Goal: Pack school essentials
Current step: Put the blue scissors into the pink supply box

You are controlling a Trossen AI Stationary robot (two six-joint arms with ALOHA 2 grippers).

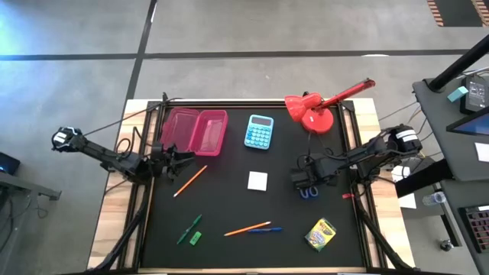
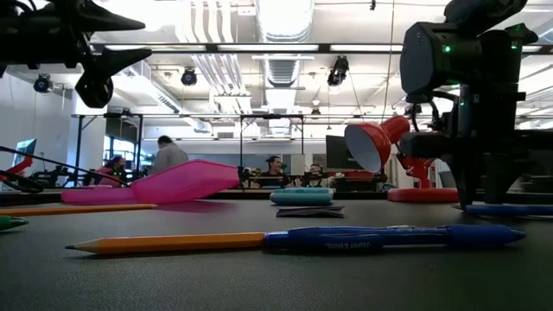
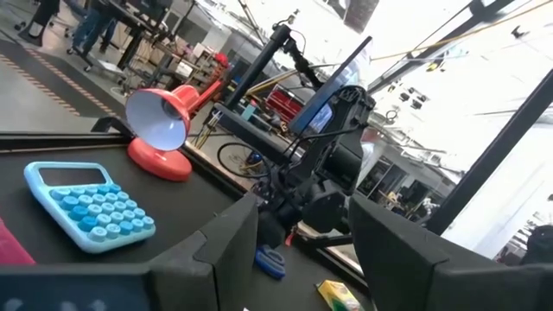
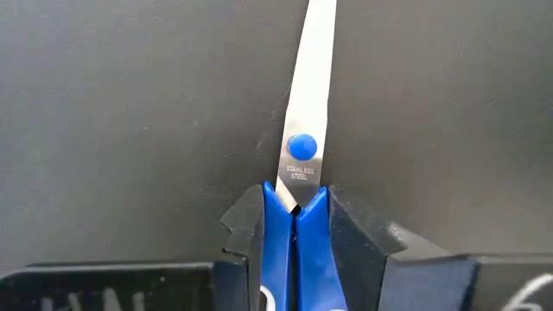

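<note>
The blue-handled scissors (image 4: 304,95) lie flat on the black mat at the table's right side, with my right gripper (image 1: 304,183) shut on them from above. My left gripper (image 1: 182,158) hovers open above the mat at the left, beside the open pink box (image 1: 195,130), with nothing between its fingers. Two orange pencils (image 1: 189,181) (image 1: 246,228), a blue pen (image 1: 267,228), a green marker (image 1: 188,228), a green eraser (image 1: 196,238), a white square pad (image 1: 257,181) and a yellow-green crayon box (image 1: 321,234) lie loose on the mat. My right gripper pinches the scissors' two blue handle shanks (image 4: 282,238) together between its two fingers (image 4: 246,238), just behind the pivot. The fingers point down, one on each side of the scissors. The scissors lie flat on the mat with the blades shut.
A light-blue calculator (image 1: 260,131) lies at the far middle and a red desk lamp (image 1: 315,113) stands at the far right. Free mat lies between the pad and the pink box. People sit in the room beyond the far edge.
</note>
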